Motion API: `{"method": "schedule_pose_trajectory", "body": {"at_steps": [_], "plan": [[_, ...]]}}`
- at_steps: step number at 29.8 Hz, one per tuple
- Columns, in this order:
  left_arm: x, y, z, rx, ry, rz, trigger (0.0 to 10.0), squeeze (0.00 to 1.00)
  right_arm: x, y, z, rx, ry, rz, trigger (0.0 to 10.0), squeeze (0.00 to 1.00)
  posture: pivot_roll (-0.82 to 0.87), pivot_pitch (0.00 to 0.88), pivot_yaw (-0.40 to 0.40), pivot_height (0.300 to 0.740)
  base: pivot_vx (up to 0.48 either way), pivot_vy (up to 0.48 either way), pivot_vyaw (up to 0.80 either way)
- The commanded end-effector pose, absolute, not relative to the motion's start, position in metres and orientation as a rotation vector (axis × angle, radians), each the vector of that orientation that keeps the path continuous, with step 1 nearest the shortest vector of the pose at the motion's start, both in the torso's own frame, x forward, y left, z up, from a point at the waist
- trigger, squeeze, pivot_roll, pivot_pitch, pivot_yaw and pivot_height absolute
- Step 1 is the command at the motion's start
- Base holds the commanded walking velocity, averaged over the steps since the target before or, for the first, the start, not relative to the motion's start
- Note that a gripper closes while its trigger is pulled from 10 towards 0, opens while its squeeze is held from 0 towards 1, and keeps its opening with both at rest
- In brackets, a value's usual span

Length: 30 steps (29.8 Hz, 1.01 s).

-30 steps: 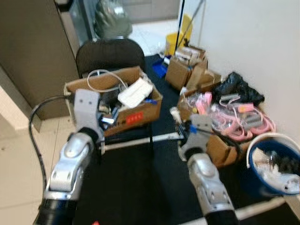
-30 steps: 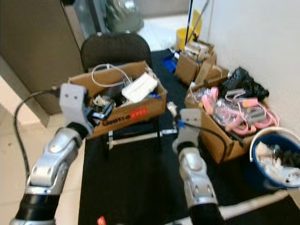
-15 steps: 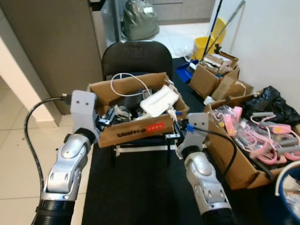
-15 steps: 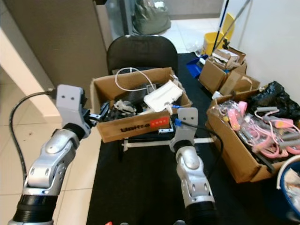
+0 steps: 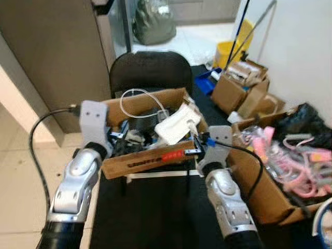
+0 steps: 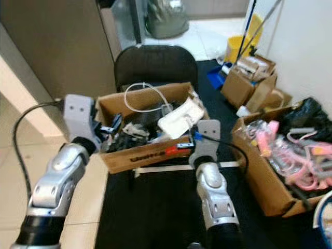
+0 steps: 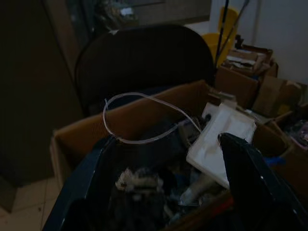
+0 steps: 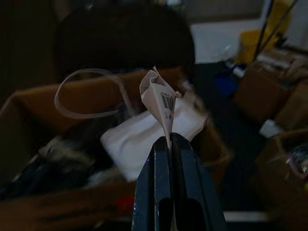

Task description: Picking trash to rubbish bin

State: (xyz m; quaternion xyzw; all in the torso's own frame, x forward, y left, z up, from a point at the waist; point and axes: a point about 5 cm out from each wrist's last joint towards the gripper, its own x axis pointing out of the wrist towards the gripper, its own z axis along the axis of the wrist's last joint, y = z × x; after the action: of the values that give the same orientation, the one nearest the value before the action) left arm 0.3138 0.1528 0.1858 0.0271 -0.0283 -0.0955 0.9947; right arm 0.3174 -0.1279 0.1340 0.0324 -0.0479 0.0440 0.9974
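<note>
My right gripper (image 8: 169,142) is shut on a small white paper scrap (image 8: 159,98) with a barcode, which sticks up from the fingertips. It hovers at the front right corner of an open cardboard box (image 5: 150,161) resting on a black chair (image 5: 150,67). The box holds a white padded sheet (image 5: 174,123), a loop of clear tube (image 5: 136,98) and dark clutter. My left gripper (image 7: 167,138) is open, its fingers spread wide at the box's left side, holding nothing. A blue bin's white rim (image 6: 322,215) peeks in at the lower right edge.
A black mat (image 5: 155,218) covers the floor under the chair. To the right lie a cardboard box of pink items (image 5: 270,192), smaller boxes (image 5: 238,85), a black bag (image 5: 306,122) and a yellow bucket (image 5: 228,52). A brown cabinet (image 5: 46,57) stands left, tiled floor beside it.
The camera has swung left: the blue bin slid from the lower right almost out of view, and the box on the chair now sits centred. Both arms stay raised as before.
</note>
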Motion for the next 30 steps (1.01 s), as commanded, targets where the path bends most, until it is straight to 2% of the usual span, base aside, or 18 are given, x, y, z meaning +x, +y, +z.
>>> {"method": "schedule_pose_trajectory", "body": {"at_steps": [1,30], "plan": [[0.3124,0.1591,0.1822,0.059,-0.040,-0.171,10.0,0.00,0.3156,-0.1201,0.1284,0.081,-0.075,0.107,10.0,0.00,0.03,0.150,0.037,0.740,0.352,0.000,0.00],[0.3148,0.1611,0.1863,0.065,-0.046,-0.162,10.0,0.00,0.3197,-0.1181,0.1295,0.093,-0.082,0.104,10.0,0.00,0.04,0.155,0.039,0.740,0.351,0.000,0.00]]}}
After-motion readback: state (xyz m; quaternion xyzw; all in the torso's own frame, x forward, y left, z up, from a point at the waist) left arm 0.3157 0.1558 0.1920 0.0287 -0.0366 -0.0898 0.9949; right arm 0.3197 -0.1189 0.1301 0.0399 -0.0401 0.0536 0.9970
